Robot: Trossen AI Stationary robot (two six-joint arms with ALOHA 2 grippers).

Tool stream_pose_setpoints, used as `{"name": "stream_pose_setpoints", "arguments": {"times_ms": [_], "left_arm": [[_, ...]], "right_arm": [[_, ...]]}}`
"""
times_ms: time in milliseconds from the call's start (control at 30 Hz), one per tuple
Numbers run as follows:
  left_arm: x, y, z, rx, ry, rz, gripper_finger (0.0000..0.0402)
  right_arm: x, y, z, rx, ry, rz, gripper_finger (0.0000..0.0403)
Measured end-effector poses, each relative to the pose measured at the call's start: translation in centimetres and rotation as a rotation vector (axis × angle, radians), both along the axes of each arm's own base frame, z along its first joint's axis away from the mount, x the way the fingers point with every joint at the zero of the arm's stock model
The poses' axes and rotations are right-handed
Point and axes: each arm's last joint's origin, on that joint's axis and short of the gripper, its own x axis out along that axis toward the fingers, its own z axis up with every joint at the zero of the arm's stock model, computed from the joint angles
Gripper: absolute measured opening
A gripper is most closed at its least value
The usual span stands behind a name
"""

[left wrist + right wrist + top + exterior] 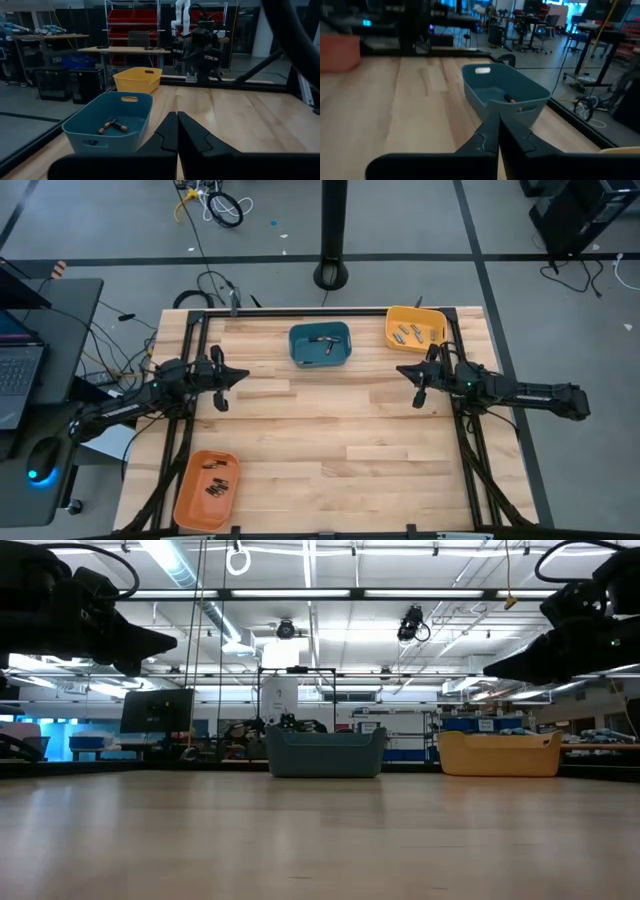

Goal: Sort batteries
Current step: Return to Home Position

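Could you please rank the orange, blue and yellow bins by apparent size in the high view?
1. The orange bin looks largest.
2. The blue bin and the yellow bin look about alike, so I would not rank them.

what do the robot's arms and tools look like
Both are matte black. The left arm and right arm are slim, jointed segments with bulkier wrists. The left tool and right tool each have two dark, wedge-shaped fingers tapering to a point. No markings show.
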Motion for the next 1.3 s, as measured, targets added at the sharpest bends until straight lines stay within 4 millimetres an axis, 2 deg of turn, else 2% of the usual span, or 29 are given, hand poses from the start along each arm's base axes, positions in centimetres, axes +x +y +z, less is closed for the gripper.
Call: {"name": "stream_pose_setpoints", "arguments": {"times_ms": [200,533,1300], "left_arm": [[-0.01,0.05,-0.02,0.018,0.006,0.019,0.0006],[-0.01,0.05,-0.04,0.018,0.006,0.020,0.0006],[0.00,0.05,-0.05,0.018,0.007,0.018,0.0006]], "right_arm": [[0.22,-0.03,-0.38,-0.024,0.056,0.008,0.0016],[0.26,-0.03,-0.44,0.019,0.045,0.006,0.0031],[0.27,-0.03,-0.41,0.017,0.043,0.007,0.0030]]}}
